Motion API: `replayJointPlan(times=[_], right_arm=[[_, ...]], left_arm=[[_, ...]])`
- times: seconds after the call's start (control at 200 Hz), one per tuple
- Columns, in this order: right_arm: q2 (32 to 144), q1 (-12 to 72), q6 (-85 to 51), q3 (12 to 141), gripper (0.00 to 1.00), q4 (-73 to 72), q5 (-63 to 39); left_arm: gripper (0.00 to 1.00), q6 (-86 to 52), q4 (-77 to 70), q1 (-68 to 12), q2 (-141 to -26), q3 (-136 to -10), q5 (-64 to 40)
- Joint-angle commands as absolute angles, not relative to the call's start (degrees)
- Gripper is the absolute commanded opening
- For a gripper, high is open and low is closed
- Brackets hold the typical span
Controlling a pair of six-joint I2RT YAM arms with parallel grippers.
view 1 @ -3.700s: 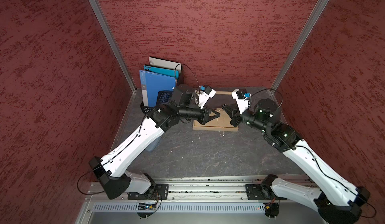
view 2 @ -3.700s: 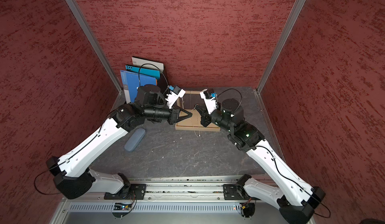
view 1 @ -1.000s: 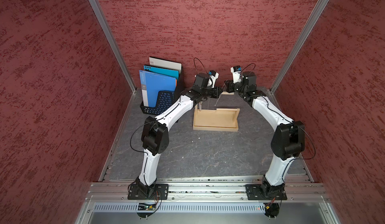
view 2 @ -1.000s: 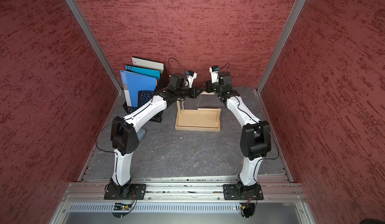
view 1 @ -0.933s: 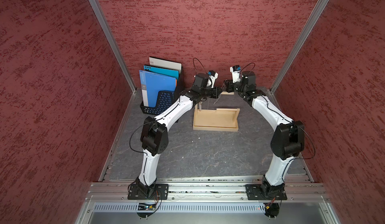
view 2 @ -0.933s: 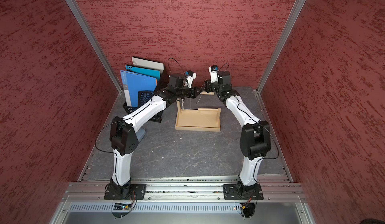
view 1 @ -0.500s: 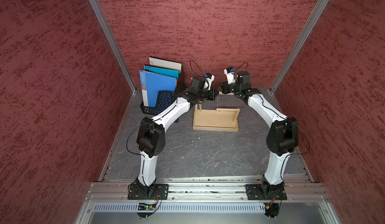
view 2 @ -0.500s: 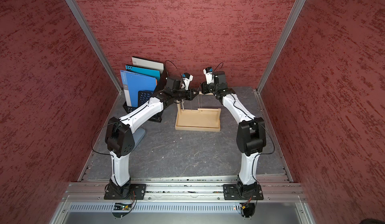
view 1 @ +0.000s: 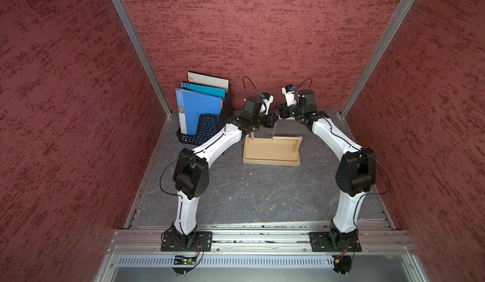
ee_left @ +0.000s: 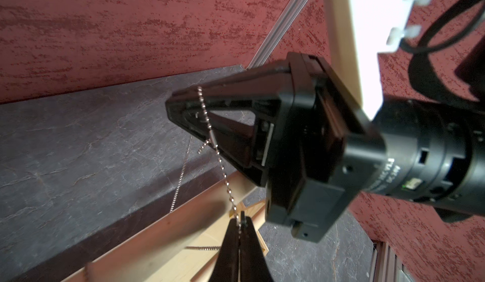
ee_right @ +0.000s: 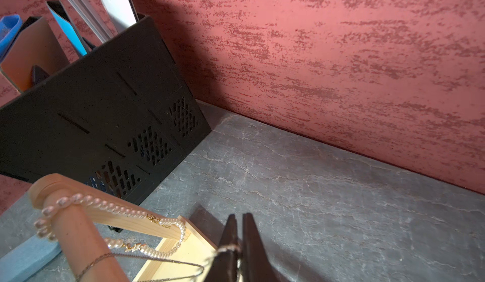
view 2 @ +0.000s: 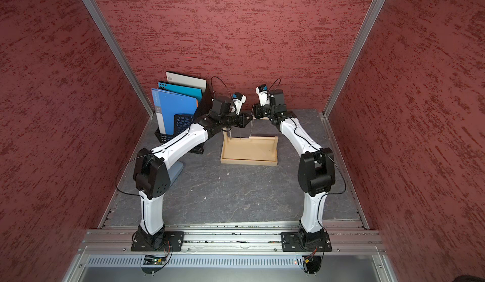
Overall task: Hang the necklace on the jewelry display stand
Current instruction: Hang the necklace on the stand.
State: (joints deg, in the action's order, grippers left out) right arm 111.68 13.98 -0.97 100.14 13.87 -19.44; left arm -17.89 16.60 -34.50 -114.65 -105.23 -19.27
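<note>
The necklace (ee_left: 223, 167), a thin silver ball chain, is strung between my two grippers above the jewelry display stand (view 1: 271, 152). My left gripper (ee_left: 240, 223) is shut on one end of the chain. The chain rises from there and drapes over the fingers of my right gripper (ee_left: 181, 110). In the right wrist view my right gripper (ee_right: 240, 220) has its jaws slightly parted, and a loop of the chain (ee_right: 228, 249) lies over one finger and runs into the gap. Both grippers (view 1: 277, 116) nearly meet over the stand's back edge. A pearl strand (ee_right: 105, 204) hangs on the stand's dowel arm (ee_right: 123, 219).
A black mesh file rack (view 1: 202, 128) with blue and white folders stands just left of the stand. A grey-blue block (view 2: 175, 170) lies under my left arm. The red back wall (view 1: 262, 44) is close behind both grippers. Other thin chains (view 1: 262, 133) hang over the tray.
Both arms have reached further back over the stand, carrying the chain. The right gripper's jaws have parted slightly.
</note>
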Motion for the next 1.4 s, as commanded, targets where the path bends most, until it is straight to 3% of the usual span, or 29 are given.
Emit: replayJointPlan(times=[0.0, 0.416, 0.641, 1.393], right_arm=[[110.8, 13.5, -0.6, 101.7, 0.22, 15.0, -17.5], [108.6, 13.4, 3.5, 101.0, 0.37, 18.3, -18.6], [107.0, 13.5, 7.7, 101.6, 0.46, 25.6, -19.4], [95.0, 13.5, 3.1, 94.6, 0.46, 26.6, -17.1]], left_arm=[[0.11, -16.9, 19.1, -35.2, -113.1, -106.1, -19.5], [0.16, -17.1, 18.8, -34.7, -111.9, -105.1, -18.9], [0.09, -17.6, 18.1, -34.0, -110.9, -104.4, -19.0], [0.10, -16.1, 19.6, -33.4, -105.1, -103.0, -17.9]])
